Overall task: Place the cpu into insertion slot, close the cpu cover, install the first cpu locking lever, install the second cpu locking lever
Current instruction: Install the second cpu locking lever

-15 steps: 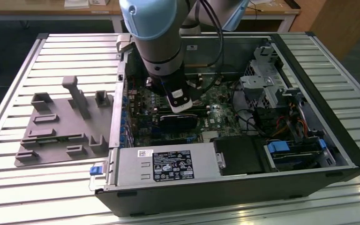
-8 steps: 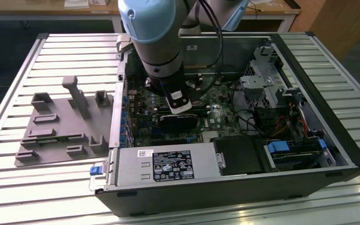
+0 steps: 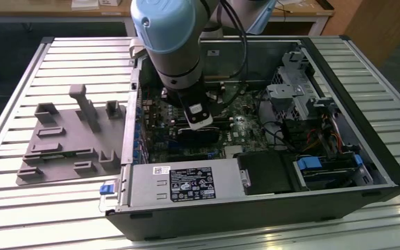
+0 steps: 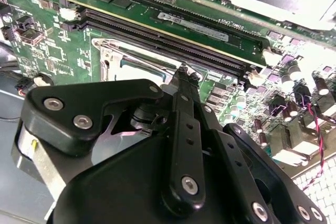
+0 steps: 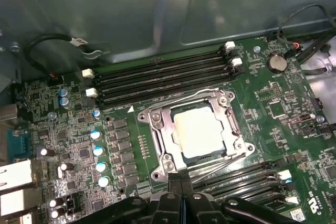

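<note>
The arm [image 3: 169,41] reaches steeply down from above into the open computer case [image 3: 255,135], its wrist pointing almost straight at the green motherboard [image 5: 79,145]. The gripper [image 5: 181,179] hangs low over the board, its two black fingers [image 4: 184,77] pressed together with nothing between them. In the first wrist view the fingertips sit just beside the near edge of the socket [image 5: 197,132], close to the thin metal levers [image 5: 210,167] that run along that side; whether they touch a lever cannot be told.

The chip [image 5: 197,127] lies flat in the socket, its pale grey metal top facing up. The cover [image 5: 157,124], a silvery frame with a window in its middle, lies down over the chip so that the chip's top shows through the window. Long black memory slots [image 5: 163,74] run along the far side of the socket. In the exterior view a grey parts tray [image 3: 61,140] sits on the slatted table [image 3: 19,208], to the exterior view's left of the case.
</note>
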Available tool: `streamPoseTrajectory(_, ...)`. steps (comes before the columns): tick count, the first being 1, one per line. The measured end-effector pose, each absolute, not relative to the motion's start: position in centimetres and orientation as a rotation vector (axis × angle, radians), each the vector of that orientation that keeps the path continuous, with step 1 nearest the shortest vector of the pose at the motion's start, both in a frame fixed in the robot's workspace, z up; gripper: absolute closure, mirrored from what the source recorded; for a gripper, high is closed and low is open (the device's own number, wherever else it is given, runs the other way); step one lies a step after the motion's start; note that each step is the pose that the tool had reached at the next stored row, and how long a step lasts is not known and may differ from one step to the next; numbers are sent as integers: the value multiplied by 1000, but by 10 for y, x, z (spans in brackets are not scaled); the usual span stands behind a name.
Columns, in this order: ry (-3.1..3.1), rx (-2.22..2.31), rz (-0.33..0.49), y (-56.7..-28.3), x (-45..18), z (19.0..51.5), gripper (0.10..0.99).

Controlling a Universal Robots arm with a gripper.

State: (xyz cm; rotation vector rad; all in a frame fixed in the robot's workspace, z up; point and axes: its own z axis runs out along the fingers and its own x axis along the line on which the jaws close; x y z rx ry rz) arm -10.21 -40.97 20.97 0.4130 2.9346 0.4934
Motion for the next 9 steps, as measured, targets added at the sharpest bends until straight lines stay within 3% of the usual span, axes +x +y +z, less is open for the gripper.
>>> streamPoseTrajectory(9,2934,414,503,-412,-105,207,984)
